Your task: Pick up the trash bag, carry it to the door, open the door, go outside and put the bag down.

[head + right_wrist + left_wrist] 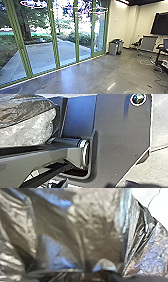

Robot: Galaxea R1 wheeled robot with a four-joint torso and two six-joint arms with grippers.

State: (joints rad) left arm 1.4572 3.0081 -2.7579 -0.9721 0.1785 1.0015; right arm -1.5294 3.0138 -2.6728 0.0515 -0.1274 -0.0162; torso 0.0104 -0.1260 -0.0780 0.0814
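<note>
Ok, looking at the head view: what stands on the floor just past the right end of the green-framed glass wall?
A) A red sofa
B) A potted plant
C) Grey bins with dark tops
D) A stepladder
C: the grey bins stand on the concrete floor against the pale wall, just right of where the green-framed glass wall ends.
</note>
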